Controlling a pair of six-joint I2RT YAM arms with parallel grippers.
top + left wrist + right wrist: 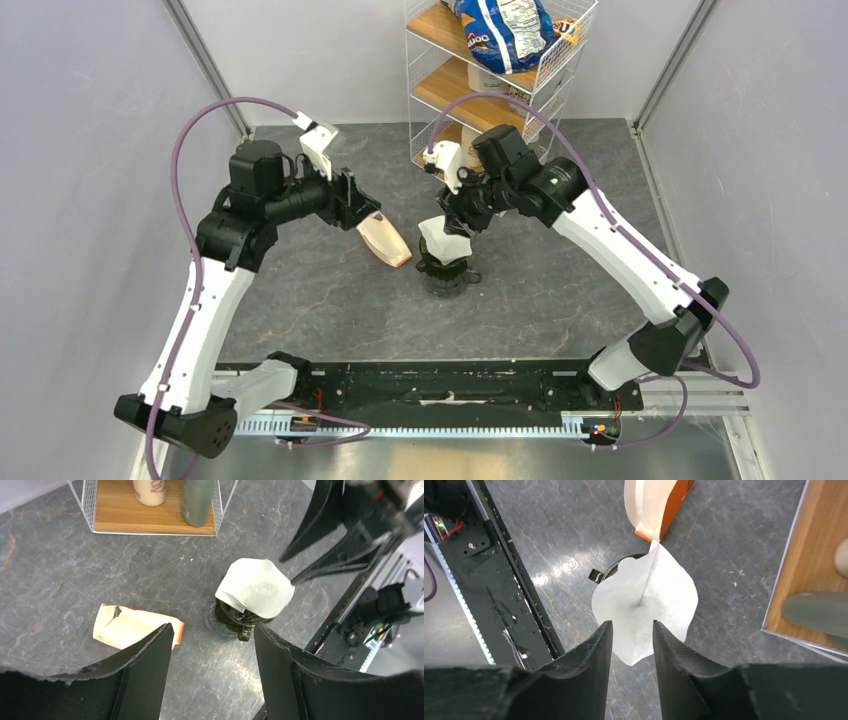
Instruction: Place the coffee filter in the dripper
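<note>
The white paper coffee filter (pixel 443 240) lies loosely on top of the dark dripper (pixel 447 276) in the middle of the table. It also shows in the left wrist view (pixel 256 587) and the right wrist view (pixel 644 605), where it covers most of the dripper (pixel 610 570). My right gripper (pixel 632 623) hovers just above the filter's near edge with its jaws apart and nothing pinched between them. My left gripper (pixel 212 630) is open and empty, above the table to the left of the dripper (pixel 235 622).
A tan packet with an orange end (pixel 385 240) lies left of the dripper, under the left gripper. A wire shelf unit (pixel 500 70) stands at the back with a chips bag (pixel 505 30), a cup (pixel 150 490) and a bottle (pixel 197 500). A black rail (pixel 430 385) runs along the near edge.
</note>
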